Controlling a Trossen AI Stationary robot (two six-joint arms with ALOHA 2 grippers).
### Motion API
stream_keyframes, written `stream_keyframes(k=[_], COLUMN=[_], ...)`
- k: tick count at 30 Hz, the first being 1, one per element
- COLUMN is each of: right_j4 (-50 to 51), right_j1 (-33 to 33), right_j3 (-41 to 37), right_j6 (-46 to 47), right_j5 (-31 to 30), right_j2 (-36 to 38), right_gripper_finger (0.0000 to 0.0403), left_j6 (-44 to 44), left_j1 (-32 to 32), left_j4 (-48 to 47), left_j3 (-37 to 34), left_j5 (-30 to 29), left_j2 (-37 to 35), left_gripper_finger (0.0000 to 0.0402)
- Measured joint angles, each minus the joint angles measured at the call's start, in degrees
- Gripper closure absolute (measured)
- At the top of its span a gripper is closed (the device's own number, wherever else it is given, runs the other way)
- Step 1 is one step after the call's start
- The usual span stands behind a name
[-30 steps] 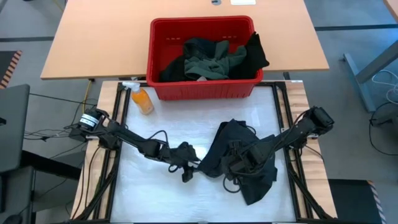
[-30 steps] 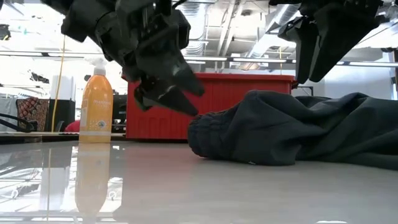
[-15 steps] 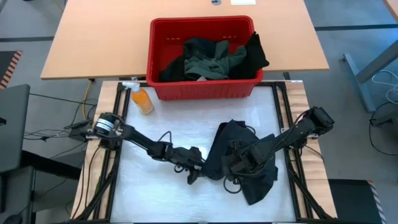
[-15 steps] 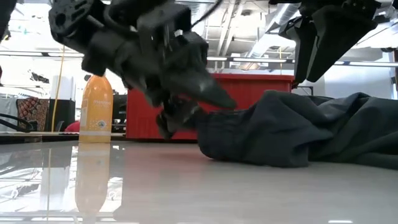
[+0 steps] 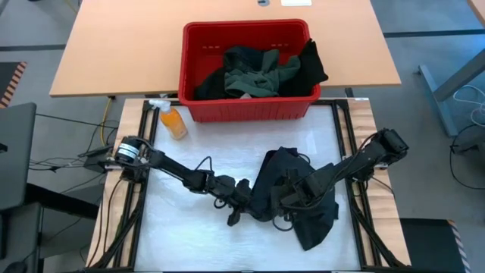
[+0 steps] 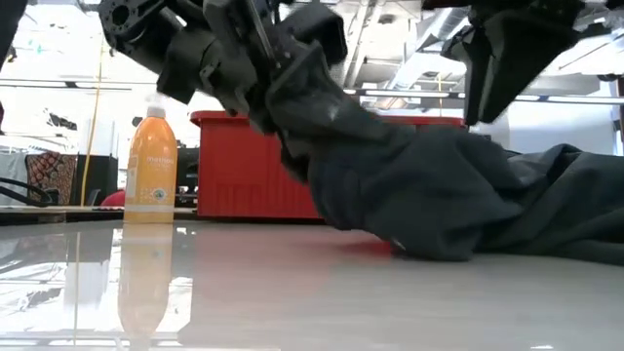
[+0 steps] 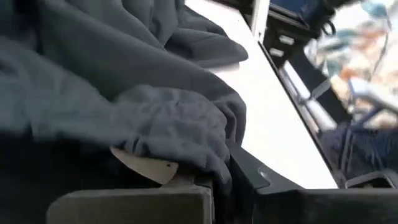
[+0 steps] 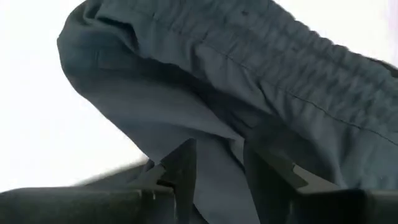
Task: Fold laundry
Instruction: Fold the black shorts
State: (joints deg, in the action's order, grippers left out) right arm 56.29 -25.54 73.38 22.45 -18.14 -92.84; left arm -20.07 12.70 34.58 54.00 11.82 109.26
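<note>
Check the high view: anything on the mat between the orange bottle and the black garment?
Only the left arm crosses that stretch, its gripper shut on the black garment; otherwise bare mat right of the orange bottle.

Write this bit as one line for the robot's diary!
step: grabbing cloth to fold | left hand: shut on black garment edge, lifting it | right hand: over garment, fingers straddling a fold | red basket: holds more clothes

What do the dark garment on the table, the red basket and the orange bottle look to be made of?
Dark garment: soft matte woven or knit cloth, judging by its folds and gathered elastic band. Red basket: rigid moulded plastic, slightly glossy, with solid walls. Orange bottle: likely clear plastic holding orange liquid, with a white spray top and printed label.
</note>
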Motion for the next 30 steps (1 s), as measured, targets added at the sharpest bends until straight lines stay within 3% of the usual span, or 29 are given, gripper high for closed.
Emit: stream_keyframes(k=[6, 9, 13, 17, 21, 25, 30], right_j4=[0.3, -2.5, -10.4, -24.5, -42.2, -57.7, -59.8], right_j1=[1.4, 1.2, 1.5, 2.6, 2.6, 1.1, -1.5], right_j3=[0.0, -2.5, -11.7, -23.6, -34.8, -42.2, -42.0], right_j6=[-1.1, -2.7, -1.8, 1.9, 5.8, 11.0, 14.0], right_j5=[-2.0, -7.2, -11.2, -11.4, -6.2, 0.0, 5.3], right_j2=[5.2, 9.1, 16.8, 24.3, 27.1, 23.8, 17.5], right_gripper_finger=[0.0258, 0.0263, 0.0267, 0.0267, 0.0267, 0.0267, 0.0267], left_j6=[11.9, 17.4, 19.1, 14.7, 7.3, -3.1, -9.7], left_j1=[0.4, 2.2, 5.1, 8.6, 12.1, 13.8, 13.8], left_j4=[-12.4, -22.1, -36.2, -43.2, -40.4, -30.8, -17.5], left_j3=[0.0, 0.0, 0.1, -4.0, -12.2, -22.0, -30.3], left_j5=[2.1, -1.5, -8.7, -10.6, -9.1, -9.3, -10.4], left_j2=[-10.7, -17.2, -24.3, -29.1, -31.6, -32.1, -32.1], left_gripper_finger=[0.04, 0.0401, 0.0401, 0.0401, 0.0401, 0.0401, 0.0401])
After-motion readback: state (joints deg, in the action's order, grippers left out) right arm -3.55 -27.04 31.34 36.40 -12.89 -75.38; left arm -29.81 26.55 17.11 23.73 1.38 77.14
